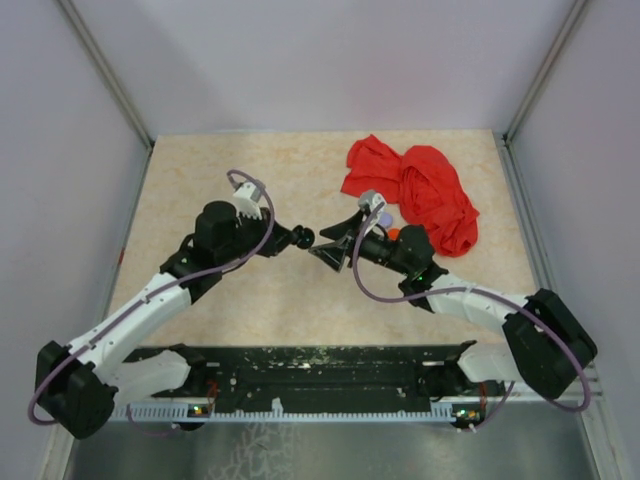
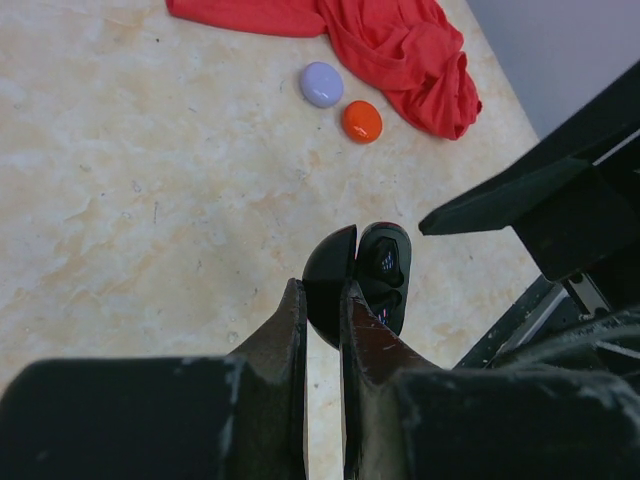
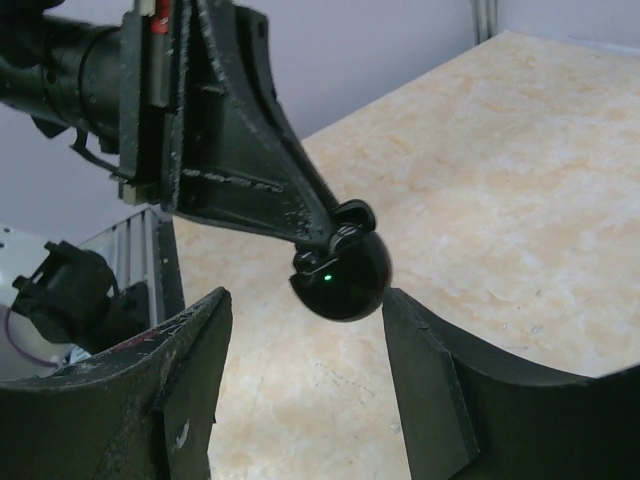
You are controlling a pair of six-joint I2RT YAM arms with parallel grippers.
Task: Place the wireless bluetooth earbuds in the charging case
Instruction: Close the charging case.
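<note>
Charging case [image 2: 335,275] sits low and central in your left wrist view, clamped edge-on in the left gripper [image 2: 322,300], apparently to present its opened halves to the right gripper [image 3: 306,320], whose jaws gape wide and empty. You cannot make out the earbuds.

Top cam: fixed, high behind the arm bases, tilted down over the whole table [image 1: 250,165], far out. Left wrist cam: looks along the left gripper [image 2: 322,295] down at the tabletop, close. Right wrist cam: low, near level, faces the left arm from close in. All three share the charging case [image 3: 345,285]; top and left wrist also share the red cloth [image 2: 400,45].
</note>
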